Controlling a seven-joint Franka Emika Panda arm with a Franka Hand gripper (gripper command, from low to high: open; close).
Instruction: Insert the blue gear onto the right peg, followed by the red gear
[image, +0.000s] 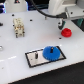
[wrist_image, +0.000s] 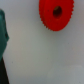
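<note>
The tabletop (image: 15, 60) lies bare at the plate's (image: 44, 56) 9 o'clock and 6 o'clock sides, offering open passage there in the exterior view. On the plate, the blue gear (image: 51, 52) covers the 3 o'clock half; a thin dark pin (image: 37, 56) stands apart at its 9 o'clock. The red gear (image: 66, 32) sits well apart at the plate's 1 o'clock, bare white surface all around it. A beige block (image: 19, 27) stands at the plate's 11 o'clock. The arm's body (image: 64, 11) overhangs at 12 o'clock.
</note>
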